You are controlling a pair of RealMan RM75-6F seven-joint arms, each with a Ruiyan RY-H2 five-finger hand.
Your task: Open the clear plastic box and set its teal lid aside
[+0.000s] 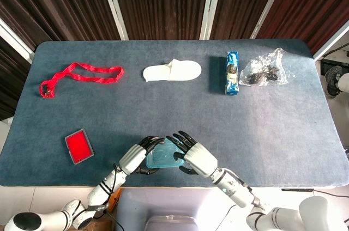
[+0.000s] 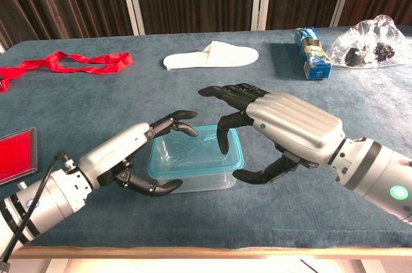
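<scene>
The clear plastic box point(image 2: 193, 179) with its teal lid point(image 1: 162, 157) point(image 2: 193, 154) sits near the table's front edge, lid on. My left hand point(image 1: 136, 157) point(image 2: 129, 150) holds the box's left end, fingers over the far rim and thumb against the near side. My right hand point(image 1: 197, 157) point(image 2: 290, 128) is spread over the right end. One fingertip points down at the lid's right edge and the thumb reaches toward the near right corner. I cannot tell whether they touch.
Along the back lie a red ribbon point(image 1: 82, 74), a white slipper point(image 1: 172, 71), a blue packet point(image 1: 232, 72) and a clear bag point(image 1: 264, 70). A red case point(image 1: 79, 146) lies at the front left. The table's front edge point(image 2: 206, 249) is close to the box.
</scene>
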